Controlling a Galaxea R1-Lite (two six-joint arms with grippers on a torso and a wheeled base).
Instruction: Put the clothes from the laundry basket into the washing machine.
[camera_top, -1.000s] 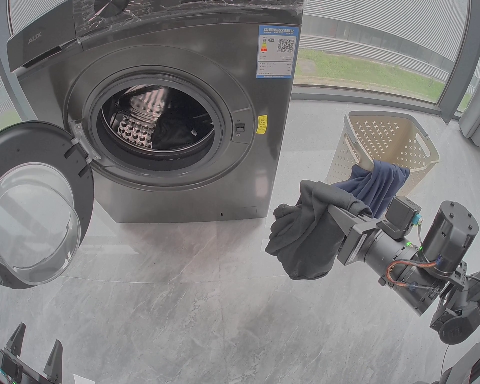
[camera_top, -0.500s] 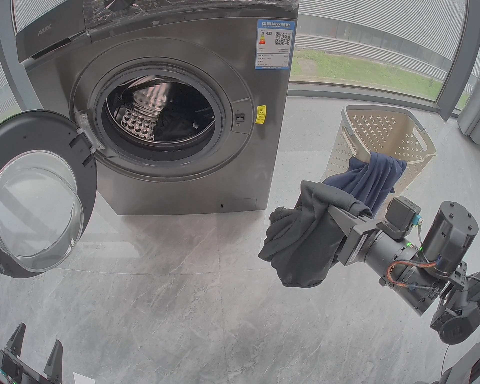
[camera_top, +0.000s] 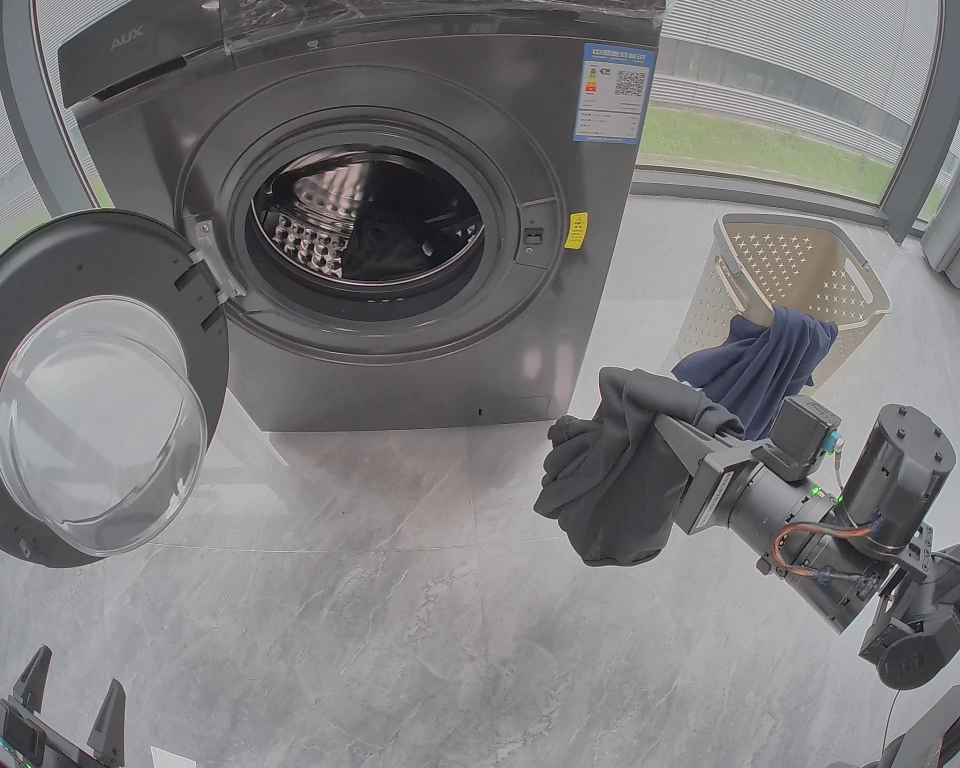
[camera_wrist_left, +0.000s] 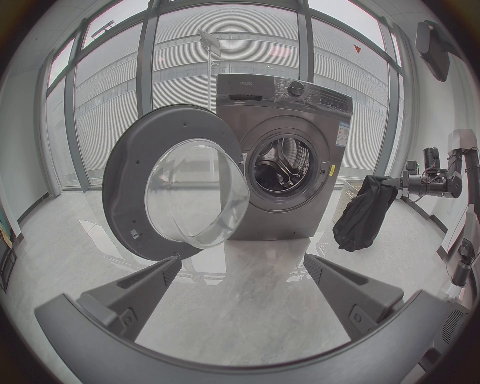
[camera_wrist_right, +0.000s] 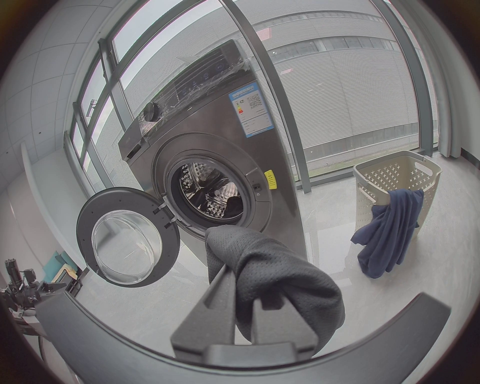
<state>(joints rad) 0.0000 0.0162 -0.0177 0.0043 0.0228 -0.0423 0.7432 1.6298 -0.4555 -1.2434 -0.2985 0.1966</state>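
My right gripper (camera_top: 672, 428) is shut on a dark grey garment (camera_top: 610, 470) that hangs above the floor, to the right of the washing machine (camera_top: 420, 90). The same garment (camera_wrist_right: 280, 275) drapes over the shut fingers (camera_wrist_right: 220, 310) in the right wrist view. The machine's round door (camera_top: 100, 400) stands swung open to the left, and a dark cloth (camera_top: 385, 250) lies inside the drum. Over the front rim of the beige laundry basket (camera_top: 800, 260) hangs a navy garment (camera_top: 765, 365). Low at the left, my left gripper (camera_top: 70, 700) is open and holds nothing; its fingers (camera_wrist_left: 135, 295) are spread.
Grey marble floor (camera_top: 350, 600) spreads in front of the machine. Tall windows (camera_top: 800, 110) run behind the machine and basket. The open door juts out over the floor on the left side.
The head camera has shifted, so the machine and basket sit further right in the picture. The right arm and its grey garment keep the same pose; the left gripper has moved along with my body.
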